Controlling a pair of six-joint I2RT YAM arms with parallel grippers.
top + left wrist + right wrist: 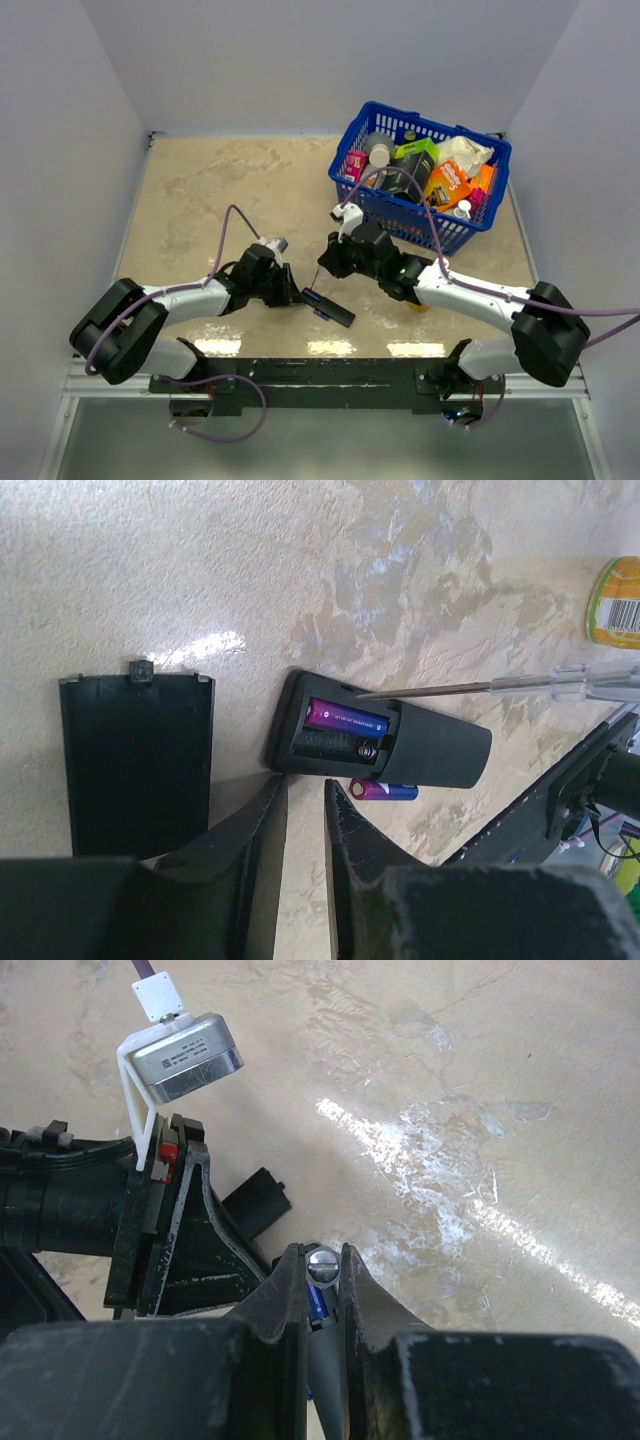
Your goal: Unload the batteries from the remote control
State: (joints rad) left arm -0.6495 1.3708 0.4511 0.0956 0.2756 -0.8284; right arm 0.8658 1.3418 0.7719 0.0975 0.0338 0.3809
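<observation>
The remote control [440, 745] lies compartment-up on the table [200, 570], just beyond the tips of the left pincer [307, 788], whose jaws stand slightly parted and empty. One battery [350, 718] sits inside, a second battery [388, 791] lies beside it. The right pincer [321, 1260] clamps a screwdriver [450, 687], its tip at the compartment's rim

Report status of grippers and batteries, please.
Left gripper open, empty. Right gripper shut on screwdriver, tip at remote control. One battery inside, other battery on table beside. Cover off.
</observation>
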